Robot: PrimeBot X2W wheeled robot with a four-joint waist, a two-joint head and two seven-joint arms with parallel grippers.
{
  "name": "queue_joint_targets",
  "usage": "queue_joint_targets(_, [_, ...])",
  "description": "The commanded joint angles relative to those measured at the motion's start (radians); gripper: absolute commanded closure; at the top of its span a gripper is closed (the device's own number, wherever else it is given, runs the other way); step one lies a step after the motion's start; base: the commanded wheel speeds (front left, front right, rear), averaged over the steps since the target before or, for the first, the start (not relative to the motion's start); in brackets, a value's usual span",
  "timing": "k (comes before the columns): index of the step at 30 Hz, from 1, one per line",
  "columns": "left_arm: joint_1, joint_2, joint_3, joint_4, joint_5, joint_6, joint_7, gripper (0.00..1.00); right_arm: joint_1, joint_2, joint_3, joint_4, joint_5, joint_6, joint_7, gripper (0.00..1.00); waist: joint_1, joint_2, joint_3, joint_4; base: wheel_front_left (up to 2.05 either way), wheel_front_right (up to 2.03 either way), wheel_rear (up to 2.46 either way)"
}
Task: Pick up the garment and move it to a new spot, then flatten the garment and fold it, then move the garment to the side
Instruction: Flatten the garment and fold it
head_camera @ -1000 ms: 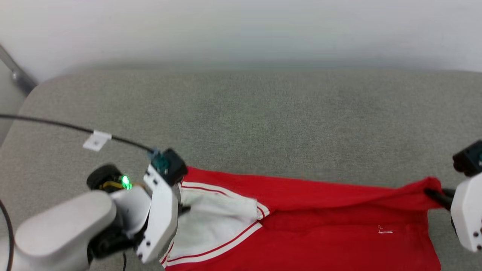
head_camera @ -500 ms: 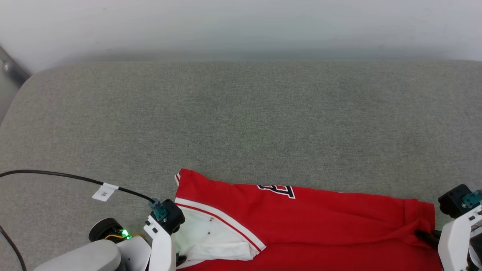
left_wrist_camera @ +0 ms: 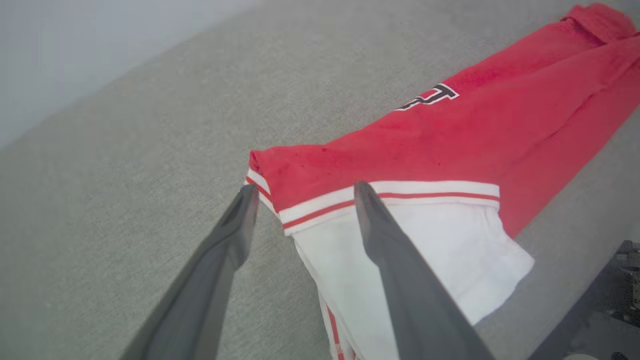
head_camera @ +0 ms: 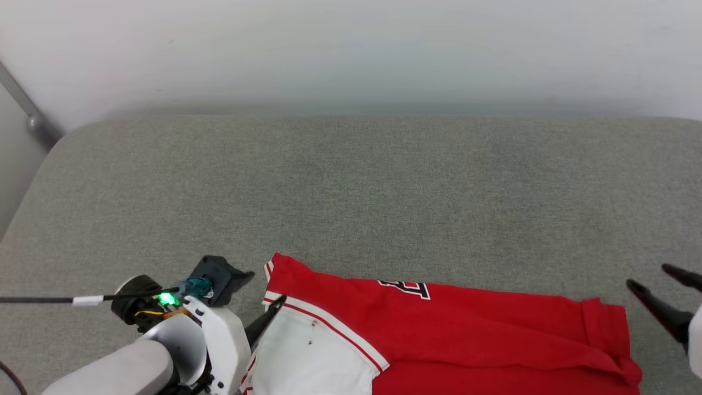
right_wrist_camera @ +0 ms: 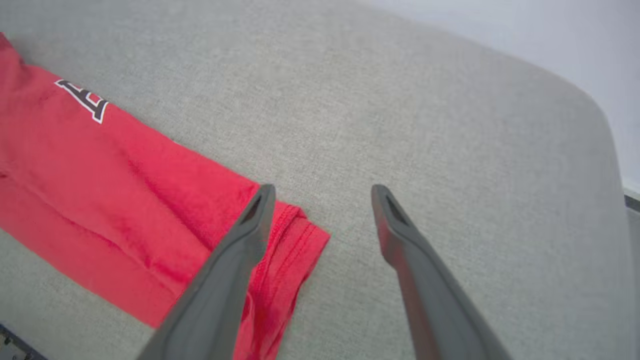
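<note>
The garment (head_camera: 466, 323) is a red jersey lying as a long strip on the grey cushion, near its front edge. Its white sleeve (head_camera: 312, 356) is at the left end, and black numerals (head_camera: 406, 286) peek out along the far fold. My left gripper (left_wrist_camera: 306, 190) is open, its fingers spread just above the striped sleeve trim and holding nothing. My right gripper (head_camera: 648, 275) is open too, hovering a little past the hem at the right end. In the right wrist view one finger overlaps the hem corner of the garment (right_wrist_camera: 125, 190).
The grey cushion (head_camera: 351, 192) stretches far back to a white wall (head_camera: 351, 49). A black cable with a white tag (head_camera: 82, 300) runs off left from my left wrist. A metal bar (head_camera: 33, 118) slants at the far left. The cushion's rounded right edge (right_wrist_camera: 607, 150) is well away from my right gripper.
Both grippers have opened and let go of the garment's ends, and it now rests on the cushion. The right gripper has drawn away from the hem. The head camera has shifted.
</note>
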State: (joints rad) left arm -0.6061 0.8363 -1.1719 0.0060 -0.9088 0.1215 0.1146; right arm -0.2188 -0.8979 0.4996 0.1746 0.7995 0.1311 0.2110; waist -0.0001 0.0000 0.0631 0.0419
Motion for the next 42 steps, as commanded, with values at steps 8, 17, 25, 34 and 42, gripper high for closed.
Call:
queue_joint_targets(8, [0.102,-0.037,0.099,0.033,0.089,0.237,-0.301,0.0,0.154,0.063,-0.232,0.037,0.036,-0.001,-0.007,0.0,0.0001,0.0,0.001,0.01,0.0,0.0,0.0])
queue_joint_targets(17, [0.218,-0.132,0.251,0.041,0.179,0.378,-0.381,0.0,0.285,0.172,-0.309,0.033,0.116,-0.001,0.076,0.0,0.0001,0.0,0.034,0.038,0.0,0.0,0.0])
queue_joint_targets(25, [0.34,-0.233,0.432,0.022,0.304,0.367,-0.381,0.0,0.303,0.233,-0.287,0.059,0.138,-0.001,0.148,0.0,0.0001,0.0,0.052,0.062,0.0,0.0,0.0])
queue_joint_targets(34, [0.481,-0.37,0.642,0.029,0.453,0.307,-0.38,0.0,0.292,0.272,-0.178,0.06,0.19,0.0,0.258,0.0,0.0001,0.0,0.059,0.077,0.0,0.0,0.0])
queue_joint_targets(42, [0.571,-0.491,0.777,0.026,0.586,0.232,-0.38,0.0,0.212,0.283,-0.144,0.139,0.171,-0.001,0.284,0.36,0.0001,0.0,0.053,0.076,0.0,0.0,0.0])
